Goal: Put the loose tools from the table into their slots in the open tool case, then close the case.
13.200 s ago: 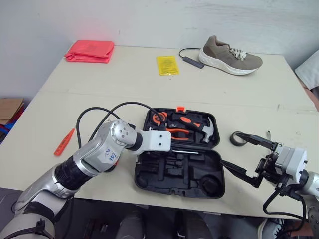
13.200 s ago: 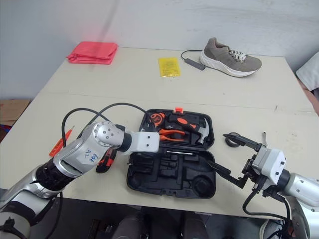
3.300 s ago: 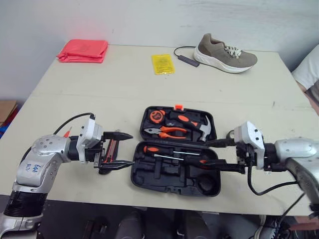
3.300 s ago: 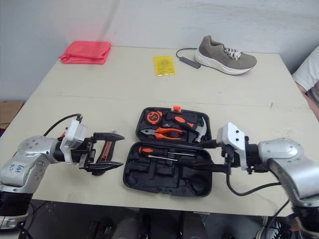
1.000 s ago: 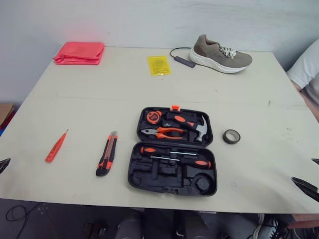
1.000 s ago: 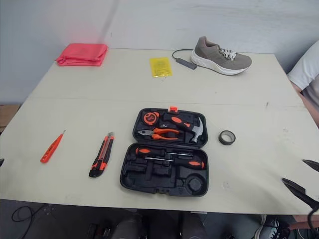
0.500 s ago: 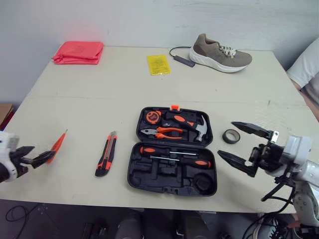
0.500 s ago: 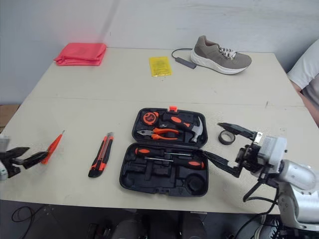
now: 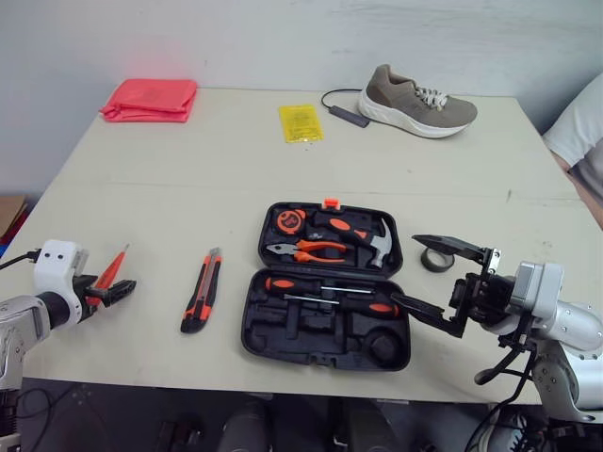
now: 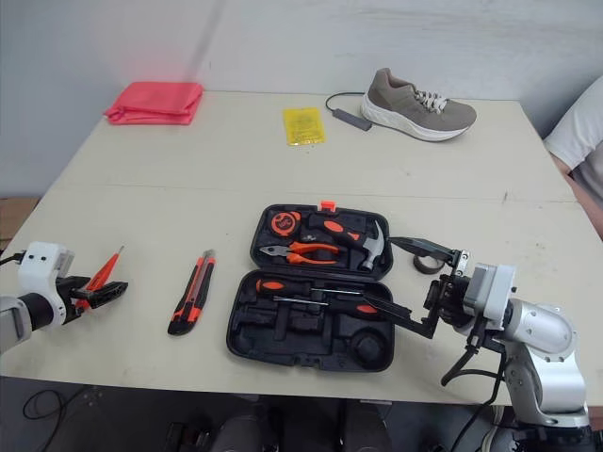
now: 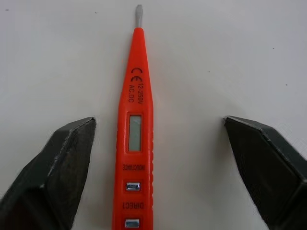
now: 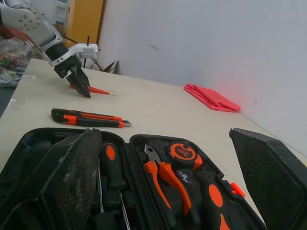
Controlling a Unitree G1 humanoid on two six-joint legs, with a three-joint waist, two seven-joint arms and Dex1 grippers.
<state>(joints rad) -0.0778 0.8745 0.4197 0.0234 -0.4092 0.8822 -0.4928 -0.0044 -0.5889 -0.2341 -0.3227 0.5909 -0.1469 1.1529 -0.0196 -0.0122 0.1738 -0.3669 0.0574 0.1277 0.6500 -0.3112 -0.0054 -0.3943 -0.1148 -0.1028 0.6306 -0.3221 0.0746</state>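
Tool case (image 9: 325, 334) open at mid-table, partly filled. Right gripper (image 9: 407, 269) now back beside its right edge, jaws spread, empty, near the tape roll (image 9: 434, 266). Left gripper (image 9: 115, 292) newly lowered astride the orange tester pen (image 11: 135, 139), jaws released, not yet pinching. Utility knife (image 9: 201, 292) loose between. Probably pen next.

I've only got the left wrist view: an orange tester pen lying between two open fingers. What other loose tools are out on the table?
Observer: A black and orange utility knife lies left of the open tool case, and a tape roll lies to its right.
Operator: Where's the right gripper?
Observer: The right gripper is open at the case's right side, close to the tape roll.
Operator: What's already in the case?
Observer: The lid holds a hammer, pliers and a tape measure; two screwdrivers sit in the base.
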